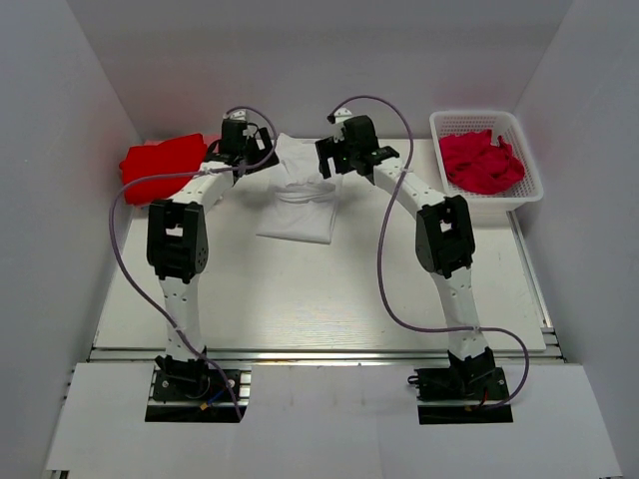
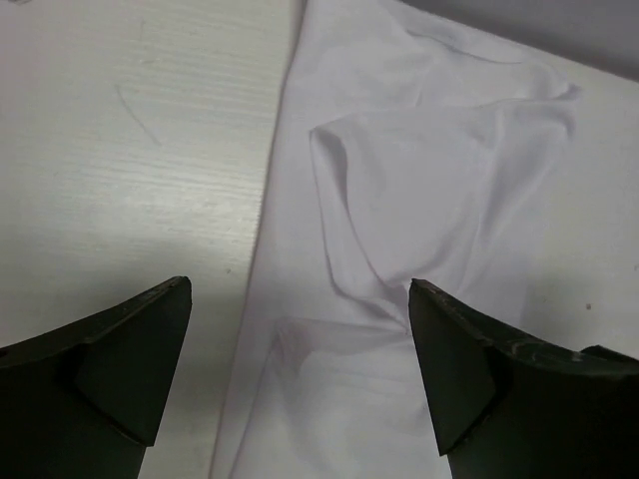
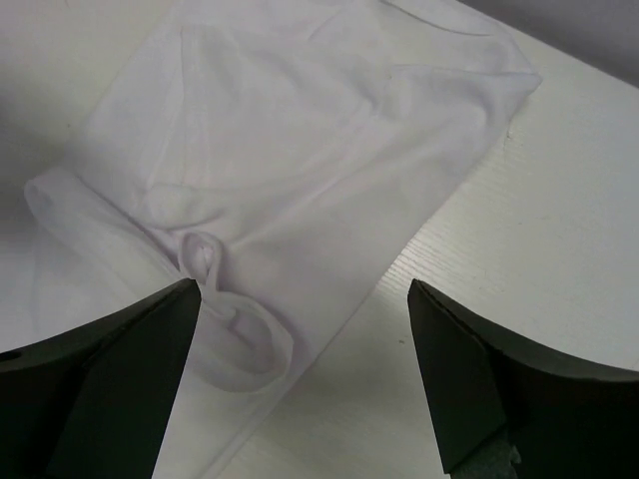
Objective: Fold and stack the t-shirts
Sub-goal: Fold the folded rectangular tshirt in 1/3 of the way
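A thin white t-shirt [image 1: 300, 200] lies partly folded and rumpled at the far middle of the table. My left gripper [image 1: 250, 150] hovers over its left edge, jaws wide open with nothing between them. In the left wrist view the left gripper [image 2: 300, 289] straddles the white shirt's [image 2: 419, 200] edge. My right gripper [image 1: 334, 160] hangs open over the shirt's right edge. In the right wrist view the right gripper [image 3: 303, 289] is empty above the white shirt [image 3: 290, 130] and its curled hem. A red t-shirt [image 1: 160, 165] lies folded at far left.
A white lattice basket [image 1: 523, 130] stands at the far right with crumpled crimson-pink t-shirts [image 1: 481, 162] inside. White walls close in the table on the left, back and right. Purple cables loop off both arms.
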Action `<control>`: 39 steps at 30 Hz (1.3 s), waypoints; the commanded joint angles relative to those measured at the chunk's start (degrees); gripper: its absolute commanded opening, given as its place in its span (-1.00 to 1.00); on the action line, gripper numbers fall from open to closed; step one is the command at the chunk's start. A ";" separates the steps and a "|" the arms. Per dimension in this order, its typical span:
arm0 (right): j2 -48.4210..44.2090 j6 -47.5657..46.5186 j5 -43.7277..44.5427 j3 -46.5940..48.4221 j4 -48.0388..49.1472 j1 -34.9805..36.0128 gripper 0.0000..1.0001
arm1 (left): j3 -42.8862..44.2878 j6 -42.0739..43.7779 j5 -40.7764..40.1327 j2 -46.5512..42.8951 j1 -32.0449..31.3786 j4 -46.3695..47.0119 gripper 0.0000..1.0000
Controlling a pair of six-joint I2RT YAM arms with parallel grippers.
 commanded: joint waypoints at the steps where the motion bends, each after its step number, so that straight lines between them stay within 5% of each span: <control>1: -6.39 0.00 -9.64 -1.78 0.44 -0.30 0.81 | -4.03 0.35 2.61 -7.51 0.63 -0.24 0.99; 11: -17.75 -4.49 -22.67 -23.85 3.07 4.53 0.81 | -45.87 -0.89 20.33 -28.35 -0.59 27.60 0.99; 21: -7.74 1.11 -23.74 -15.86 4.03 5.32 0.81 | -48.27 -5.28 37.06 -16.85 0.63 42.31 0.89; 33: -2.28 8.77 -23.48 -15.41 18.70 4.53 0.81 | -53.98 -6.07 37.06 -16.22 0.63 45.13 0.86; 39: 3.23 18.08 -13.49 -10.33 30.67 3.92 0.81 | -55.13 -4.14 36.01 -16.48 0.63 42.23 0.84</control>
